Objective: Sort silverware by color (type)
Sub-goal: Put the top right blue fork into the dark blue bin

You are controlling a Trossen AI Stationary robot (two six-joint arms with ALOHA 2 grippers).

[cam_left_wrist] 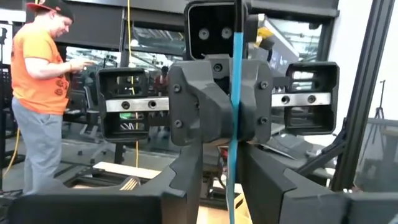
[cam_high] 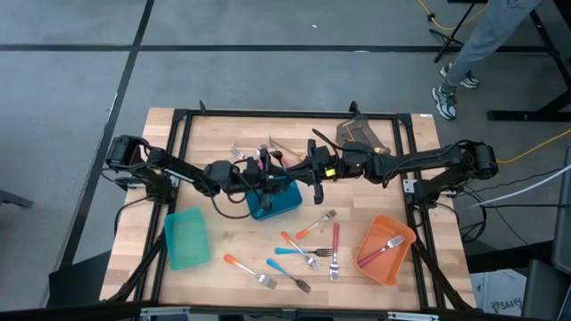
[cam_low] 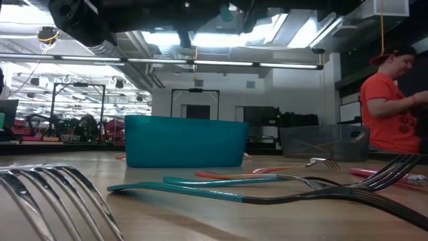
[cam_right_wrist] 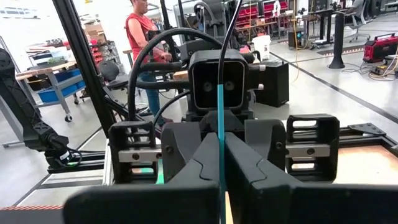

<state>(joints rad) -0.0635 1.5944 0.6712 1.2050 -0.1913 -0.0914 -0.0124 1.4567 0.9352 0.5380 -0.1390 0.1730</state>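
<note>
A blue-handled piece of silverware point(cam_left_wrist: 235, 43) stands upright in the air between my two grippers, over the blue bin point(cam_high: 275, 201). My right gripper point(cam_right_wrist: 221, 149) is shut on it and reaches in from the table's right. My left gripper point(cam_left_wrist: 227, 193) faces it from the left and is open, one finger on each side of the handle's lower part, with a gap showing. Several more forks with orange point(cam_high: 315, 223), red point(cam_high: 335, 248) and blue point(cam_high: 294, 251) handles lie flat on the table in front of the bins. My right gripper pinches the blue handle point(cam_left_wrist: 234, 93) between its two fingers. The fingers point(cam_left_wrist: 193, 106) lie level, coming from the table's right, across the handle. The piece stands upright, lifted clear of the table and the bin.
A teal bin point(cam_high: 187, 239) stands at the near left. An orange bin point(cam_high: 370, 260) at the near right holds a pink-handled fork. A grey bin point(cam_high: 361, 134) sits at the back. A person in an orange shirt point(cam_low: 391, 100) stands beyond the table. A black frame point(cam_high: 178, 120) rims the tabletop.
</note>
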